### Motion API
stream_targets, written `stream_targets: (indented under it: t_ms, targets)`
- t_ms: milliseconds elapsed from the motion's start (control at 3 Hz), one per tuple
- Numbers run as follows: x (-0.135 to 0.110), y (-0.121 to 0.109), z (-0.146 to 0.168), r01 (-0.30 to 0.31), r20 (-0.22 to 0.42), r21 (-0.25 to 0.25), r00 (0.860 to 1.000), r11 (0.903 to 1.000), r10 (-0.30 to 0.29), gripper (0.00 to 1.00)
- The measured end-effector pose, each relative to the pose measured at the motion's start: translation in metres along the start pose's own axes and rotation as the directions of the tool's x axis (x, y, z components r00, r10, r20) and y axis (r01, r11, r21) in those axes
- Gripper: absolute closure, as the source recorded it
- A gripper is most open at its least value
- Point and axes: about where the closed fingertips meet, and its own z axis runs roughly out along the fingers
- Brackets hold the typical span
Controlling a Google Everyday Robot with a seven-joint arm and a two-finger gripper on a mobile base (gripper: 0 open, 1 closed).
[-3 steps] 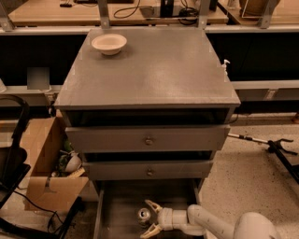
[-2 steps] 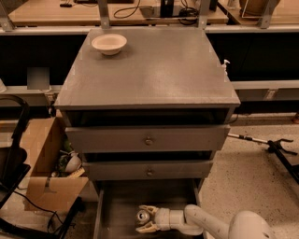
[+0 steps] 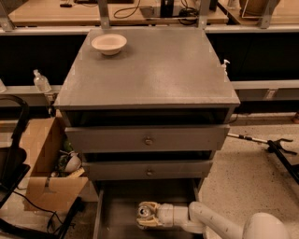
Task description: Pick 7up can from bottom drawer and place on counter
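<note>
Wooden desk [image 3: 56, 11] with black cables runs along the back, above a dark gap. Far left, a clear pump bottle [image 3: 41, 81] stands on a low ledge; below it sits an open cardboard box [image 3: 44, 158] of odds and ends, just beside the cabinet. Cream bowl [image 3: 109, 43] sits at the back-left corner of the counter [image 3: 159, 74]. Under the slab are two drawer fronts [image 3: 187, 138] with brass knobs, both pushed in. Bottom drawer [image 3: 117, 210] is pulled out toward the camera, its grey floor bare on the left side. The 7up can [image 3: 144, 212] stands upright on that floor, near the centre, silver lid and tab facing up, forward of the drawer front above it. The gripper [image 3: 142, 215] reaches in from the right, low and level, with the pale arm [image 3: 210, 221] trailing off to the lower right. Its fingers [image 3: 149, 205] lie one behind and one in front of the can, across its width, and look closed on it; grasp judged made. The can's long axis is vertical, square to the reach. The counter lies above and behind, so the lift probably needs to clear the slab's front edge first.
</note>
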Motion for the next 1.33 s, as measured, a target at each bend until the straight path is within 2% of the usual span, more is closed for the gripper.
stream_targets:
  t_ms: [333, 667, 1000, 1333]
  targets:
    - [-0.11, 0.014, -0.076, -0.086, 0.058, 0.039, 0.995, 0.9955, 0.084, 1.0]
    - [-0.201, 0.04, -0.122, -0.134, 0.094, 0.018, 0.987, 0.9908, 0.132, 1.0]
    - [-0.3, 0.035, -0.169, -0.14, 0.12, 0.063, 0.984, 0.9881, 0.132, 1.0]
    - [-0.404, 0.011, -0.216, -0.093, 0.097, 0.161, 0.992, 0.9825, 0.078, 1.0]
